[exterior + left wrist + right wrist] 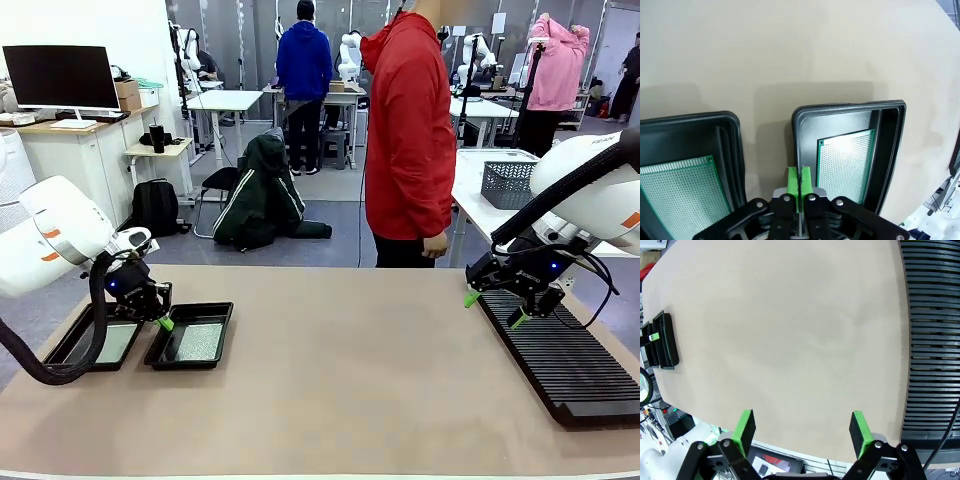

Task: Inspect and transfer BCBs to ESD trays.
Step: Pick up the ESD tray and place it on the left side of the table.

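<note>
Two black ESD trays (190, 358) (75, 350) sit side by side at the table's left; each holds a flat green BCB (845, 162) (682, 192). My left gripper (165, 323) grips the right tray's left rim, its green pads (799, 185) pressed together with the rim between them. In the left wrist view the right tray's left rim (850, 107) is between the shut fingers and the left tray's rim (695, 120) is off to their left. My right gripper (492, 308) hangs open over the near end of the black slotted rack (560, 360) at the right, empty, fingertips (746, 422) wide apart.
A person in a red jacket (410, 130) stands at the far side of the table, hands down. The rack (932, 335) runs along the right edge. The tan tabletop (340, 370) lies bare between trays and rack.
</note>
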`<state>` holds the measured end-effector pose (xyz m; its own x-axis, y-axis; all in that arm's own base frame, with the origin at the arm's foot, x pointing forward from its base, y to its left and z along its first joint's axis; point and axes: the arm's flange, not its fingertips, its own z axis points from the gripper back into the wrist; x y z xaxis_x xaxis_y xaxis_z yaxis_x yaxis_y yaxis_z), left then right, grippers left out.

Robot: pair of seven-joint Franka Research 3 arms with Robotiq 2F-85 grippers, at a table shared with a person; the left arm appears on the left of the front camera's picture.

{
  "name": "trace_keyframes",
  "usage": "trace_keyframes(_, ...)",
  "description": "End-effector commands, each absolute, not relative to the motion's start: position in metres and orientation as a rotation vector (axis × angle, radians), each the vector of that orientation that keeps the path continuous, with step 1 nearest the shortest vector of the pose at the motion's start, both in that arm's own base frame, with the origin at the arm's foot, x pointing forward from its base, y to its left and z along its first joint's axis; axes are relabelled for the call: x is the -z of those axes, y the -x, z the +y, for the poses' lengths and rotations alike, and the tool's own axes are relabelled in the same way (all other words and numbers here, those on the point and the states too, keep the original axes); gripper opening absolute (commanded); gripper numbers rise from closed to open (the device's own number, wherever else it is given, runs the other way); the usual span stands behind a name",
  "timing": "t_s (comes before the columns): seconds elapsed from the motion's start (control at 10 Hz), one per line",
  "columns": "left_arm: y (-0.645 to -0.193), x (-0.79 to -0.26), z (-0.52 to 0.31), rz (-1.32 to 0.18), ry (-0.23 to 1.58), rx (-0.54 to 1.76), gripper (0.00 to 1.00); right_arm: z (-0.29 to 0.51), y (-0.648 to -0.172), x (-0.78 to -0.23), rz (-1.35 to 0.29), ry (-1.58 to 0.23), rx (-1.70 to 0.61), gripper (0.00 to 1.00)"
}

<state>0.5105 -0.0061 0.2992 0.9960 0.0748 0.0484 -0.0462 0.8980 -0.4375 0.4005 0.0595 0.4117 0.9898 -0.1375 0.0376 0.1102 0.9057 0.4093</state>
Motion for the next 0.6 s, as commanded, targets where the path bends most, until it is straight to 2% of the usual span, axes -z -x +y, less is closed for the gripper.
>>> trace_keyframes(0.0, -0.5095, -0.2997, -0.0048, -0.06, 0.456, -0.066, 0.03, 0.0605, -0.4025, -0.4113, -0.059, -0.419, 0.141, 1.0)
trace_keyframes(0.5, -0.5095, -0.2997, -0.0048, -0.06, 0.456, -0.066, 0.03, 0.0605, -0.4025, -0.4113, -0.059, -0.419, 0.141, 1.0)
